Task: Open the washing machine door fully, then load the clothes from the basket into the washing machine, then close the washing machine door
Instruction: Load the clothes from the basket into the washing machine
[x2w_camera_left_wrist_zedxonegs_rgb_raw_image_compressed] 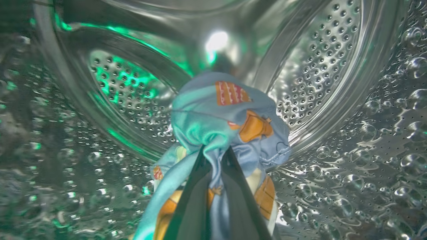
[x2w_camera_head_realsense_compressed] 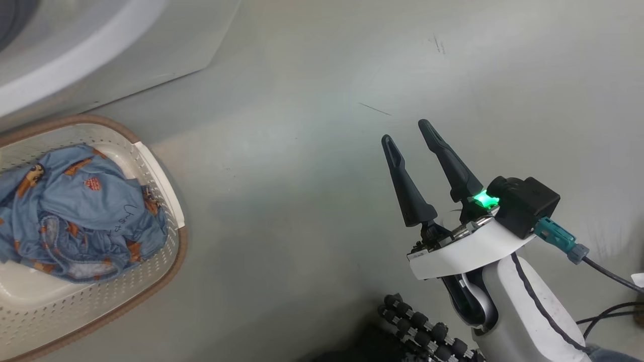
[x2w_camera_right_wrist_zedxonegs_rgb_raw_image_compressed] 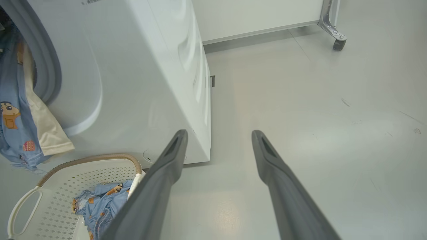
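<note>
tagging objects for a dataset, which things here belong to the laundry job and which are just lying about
Job: washer, drum, basket, clothes in it, garment gripped by the left end effector, open right end effector.

Lying about: caster on a metal frame, cables.

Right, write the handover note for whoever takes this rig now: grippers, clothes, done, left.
Left gripper: jaws shut on a blue printed garment, inside the drum.
Right gripper: jaws open, empty, above the floor.
Basket beside the washing machine holds more clothes; blue fabric hangs out of the opening.
Done: machine open, loading begun.
Left: release, load the rest, close the door.
</note>
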Available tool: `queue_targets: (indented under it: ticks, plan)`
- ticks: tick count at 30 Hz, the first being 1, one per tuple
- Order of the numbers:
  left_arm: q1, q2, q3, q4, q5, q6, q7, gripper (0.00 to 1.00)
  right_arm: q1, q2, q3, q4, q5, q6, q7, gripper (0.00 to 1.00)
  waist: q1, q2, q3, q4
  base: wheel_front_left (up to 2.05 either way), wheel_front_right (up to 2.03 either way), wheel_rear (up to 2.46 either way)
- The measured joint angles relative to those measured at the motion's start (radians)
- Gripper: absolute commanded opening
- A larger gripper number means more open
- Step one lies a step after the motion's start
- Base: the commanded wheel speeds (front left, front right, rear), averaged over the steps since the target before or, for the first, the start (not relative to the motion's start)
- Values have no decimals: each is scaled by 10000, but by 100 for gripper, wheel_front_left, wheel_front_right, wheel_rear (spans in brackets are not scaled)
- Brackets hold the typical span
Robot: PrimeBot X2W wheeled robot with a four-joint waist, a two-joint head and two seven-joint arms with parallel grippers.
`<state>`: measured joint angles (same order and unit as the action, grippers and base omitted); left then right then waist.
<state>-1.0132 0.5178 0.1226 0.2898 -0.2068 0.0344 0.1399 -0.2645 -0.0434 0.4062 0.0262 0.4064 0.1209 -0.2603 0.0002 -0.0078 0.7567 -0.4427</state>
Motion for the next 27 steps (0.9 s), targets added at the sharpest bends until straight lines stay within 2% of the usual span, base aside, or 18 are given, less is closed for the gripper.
queue_targets:
  ticks: [7,10,13,14,15,16,17,18,19,27]
  plan:
    - [-1676,0,-117,445,61,-61,-571,0,-198,31,151,2,138,-100,0,100,-1,0,733,-391,0,0,0]
    - [-1781,27,-293,909,326,-61,-631,0,-215,35,150,21,153,-107,0,100,-1,0,862,-511,0,0,0]
    - [-1758,27,-483,1465,573,-29,-709,0,-255,36,138,92,159,-268,0,100,-1,0,901,-565,0,0,0]
    - [-1738,17,-543,1657,608,-29,-750,3,-279,36,138,125,165,-268,0,100,-1,0,879,-567,0,0,0]
    - [-1739,-15,-556,1814,608,0,-815,26,-301,36,121,140,176,-272,0,100,-1,0,847,-562,0,0,0]
    - [-1742,-67,-562,1919,606,27,-851,42,-318,38,90,140,176,-282,0,100,-1,0,808,-547,0,0,0]
    - [-1745,-119,-575,2010,608,56,-915,73,-334,38,63,142,178,-314,0,100,-1,0,771,-525,0,0,0]
    - [-1745,-150,-631,2113,650,96,-1003,92,-346,35,54,146,186,-347,0,100,-1,0,732,-500,0,0,0]
    - [-1745,-167,-673,2226,698,121,-1060,100,-351,36,58,151,215,-353,0,100,-1,0,691,-474,0,0,0]
    - [-1732,-533,-882,3196,803,232,-1371,100,-366,35,-75,378,234,-368,0,100,-2,0,235,-258,0,0,0]
